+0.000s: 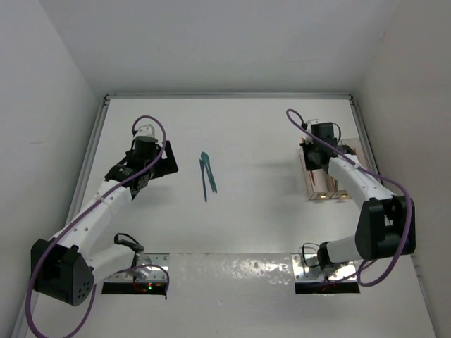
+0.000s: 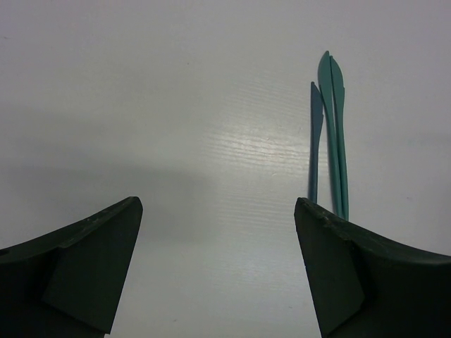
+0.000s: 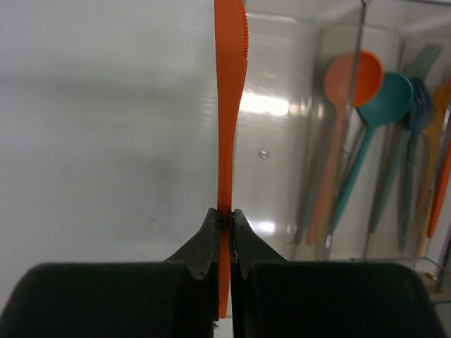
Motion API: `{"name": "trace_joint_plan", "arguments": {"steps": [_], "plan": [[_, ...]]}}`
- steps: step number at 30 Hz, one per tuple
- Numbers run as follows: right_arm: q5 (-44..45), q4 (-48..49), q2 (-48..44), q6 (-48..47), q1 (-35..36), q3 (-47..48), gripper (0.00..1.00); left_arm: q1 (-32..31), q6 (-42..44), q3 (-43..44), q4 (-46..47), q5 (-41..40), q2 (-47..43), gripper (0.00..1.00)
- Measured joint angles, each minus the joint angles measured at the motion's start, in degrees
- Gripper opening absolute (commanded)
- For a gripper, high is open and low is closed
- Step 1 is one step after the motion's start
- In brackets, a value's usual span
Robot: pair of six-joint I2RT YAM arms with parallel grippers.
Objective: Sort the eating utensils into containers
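My right gripper [image 3: 225,213] is shut on an orange knife [image 3: 228,105], held edge-on above the left wall of the clear containers [image 3: 310,84]; it also shows in the top view [image 1: 307,144] at the containers [image 1: 325,184]. The first bin looks bare; the middle one holds an orange spoon [image 3: 347,91] and a teal spoon [image 3: 384,105], the far one forks [image 3: 417,134]. Three utensils lie on the table: two teal knives [image 2: 335,134] and a blue knife [image 2: 314,141], also in the top view [image 1: 207,174]. My left gripper [image 2: 218,211] is open and empty, left of them [image 1: 151,167].
White walls enclose the table; a metal rail [image 1: 90,155] runs along the left edge and another [image 1: 363,134] along the right. A shiny strip [image 1: 232,269] lies between the arm bases at the near edge.
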Motion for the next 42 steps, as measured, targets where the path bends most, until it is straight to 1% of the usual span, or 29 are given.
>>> {"name": "trace_joint_plan", "arguments": {"steps": [3, 6, 7, 8, 9, 10, 13, 16, 19, 20, 23, 24, 27, 29, 32, 37, 42], "plan": [[-1.07, 0.2, 0.02, -2.6, -4.92, -1.4, 0.0, 0.0, 0.0, 0.0, 0.35, 0.17, 0.13, 0.88], [-2.1, 0.85, 0.39, -4.96, -8.39, -1.46, 0.0, 0.0, 0.0, 0.0, 0.57, 0.37, 0.42, 0.88], [-2.69, 1.36, 0.81, -5.53, -9.2, -1.42, 0.02, 0.0, 0.0, 0.0, 0.61, 0.42, 0.48, 0.88], [-2.84, 1.51, 1.44, -5.95, -9.79, -1.18, 0.07, 0.0, 0.0, 0.0, 0.61, 0.46, 0.52, 0.88], [-3.1, 1.6, 2.4, -6.32, -10.29, -0.74, 0.14, 0.0, 0.0, 0.0, 0.61, 0.48, 0.55, 0.88], [-3.43, 1.53, 3.41, -6.67, -10.56, -0.26, 0.24, 0.0, 0.0, 0.0, 0.63, 0.5, 0.59, 0.88], [-5.33, 1.25, 6.38, -7.08, -10.78, 1.25, 0.33, 0.0, 0.0, 0.0, 0.63, 0.52, 0.7, 0.88], [-6.88, 1.22, 7.02, -6.36, -10.67, 1.75, 0.36, 0.0, 0.0, 0.0, 0.63, 0.5, 0.85, 0.88], [-7.04, 1.92, 6.38, -3.58, -8.94, 2.12, 0.39, 0.0, 0.0, 0.0, 0.63, 0.48, 0.87, 0.88], [-6.4, 2.21, 5.92, -2.73, -7.34, 2.19, 0.39, 0.0, 0.0, 0.0, 0.63, 0.48, 0.87, 0.88], [-5.01, 3.04, 4.98, -0.28, 0.31, 3.19, 0.4, 0.0, -0.02, 0.0, 0.63, 0.46, 0.9, 0.88], [-4.55, 3.54, 5.03, 1.03, 4.24, 3.98, 0.4, 0.0, -0.02, 0.0, 0.66, 0.48, 0.9, 0.88], [-3.91, 5.95, 6.08, 4.87, 13.03, 6.05, 0.42, 0.0, -0.02, 0.0, 0.66, 0.46, 0.92, 0.88], [-3.39, 8.02, 8.44, 7.23, 18.12, 8.17, 0.43, 0.0, -0.02, 0.0, 0.66, 0.37, 0.92, 0.88], [-2.43, 10.08, 14.75, 10.54, 24.94, 12.48, 0.43, 0.0, -0.04, 0.0, 0.66, 0.22, 0.96, 0.88], [0.24, 12.22, 26.05, 14.49, 32.85, 19.58, 0.42, 0.0, -0.26, 0.0, 0.63, -0.22, 0.96, 0.88], [2.49, 13.99, 33.55, 17.94, 36.96, 24.3, 0.36, 0.0, -0.68, 0.0, 0.63, -0.59, 0.96, 0.88]]}}
